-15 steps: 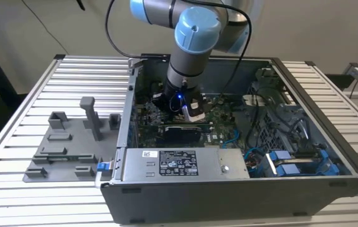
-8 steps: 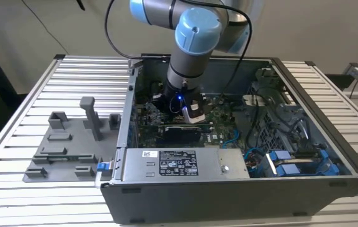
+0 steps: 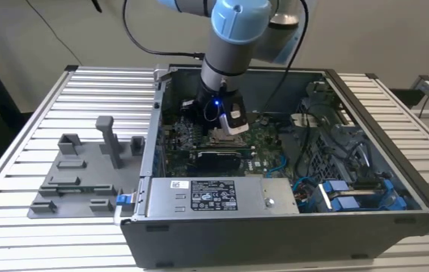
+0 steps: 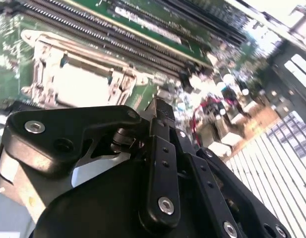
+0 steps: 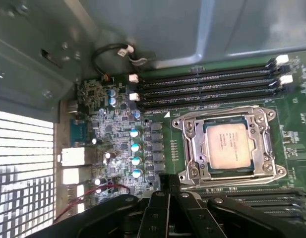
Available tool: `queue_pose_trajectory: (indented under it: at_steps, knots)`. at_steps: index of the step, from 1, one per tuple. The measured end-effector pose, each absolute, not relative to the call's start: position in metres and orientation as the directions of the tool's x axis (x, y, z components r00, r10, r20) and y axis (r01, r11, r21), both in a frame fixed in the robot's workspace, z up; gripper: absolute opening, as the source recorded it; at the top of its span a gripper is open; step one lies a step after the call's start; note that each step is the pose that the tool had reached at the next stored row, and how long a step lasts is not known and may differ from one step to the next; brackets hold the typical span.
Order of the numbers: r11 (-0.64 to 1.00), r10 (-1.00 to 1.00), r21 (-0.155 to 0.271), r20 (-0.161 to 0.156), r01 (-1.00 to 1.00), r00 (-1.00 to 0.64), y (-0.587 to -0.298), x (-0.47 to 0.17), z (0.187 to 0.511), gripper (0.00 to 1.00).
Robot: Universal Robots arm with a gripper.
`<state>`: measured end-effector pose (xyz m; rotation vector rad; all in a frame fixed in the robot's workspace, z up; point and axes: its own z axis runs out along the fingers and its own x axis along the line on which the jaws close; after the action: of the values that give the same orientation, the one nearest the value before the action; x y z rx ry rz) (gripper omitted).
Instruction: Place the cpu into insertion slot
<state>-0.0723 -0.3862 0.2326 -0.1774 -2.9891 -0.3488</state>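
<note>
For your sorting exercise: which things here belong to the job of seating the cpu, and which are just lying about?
Job:
cpu, lying in the slot
slot
gripper, above the board

Lying about:
memory strips
power supply
grey fixture plate
blue cables

In the exterior view we look down from high and well back at the open computer case (image 3: 290,170) on the counter (image 3: 48,113). In both wrist views we sit close above the motherboard (image 5: 118,129) inside that case, gripper (image 5: 167,183) links in the foreground. Both share the insertion slot (image 5: 227,146) (image 4: 78,74) and the neighbouring memory slots (image 5: 207,87).
</note>
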Motion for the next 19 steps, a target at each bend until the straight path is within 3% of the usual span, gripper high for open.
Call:
queue_pose_trajectory:
  at_steps: [8, 19]
  knots:
    - [0.967, 0.102, 0.220, 0.139, 0.131, -0.985, -0.387, -0.072, 0.268, 0.11]
    - [0.967, 0.102, 0.220, 0.139, 0.131, -0.985, -0.387, -0.072, 0.275, 0.11]
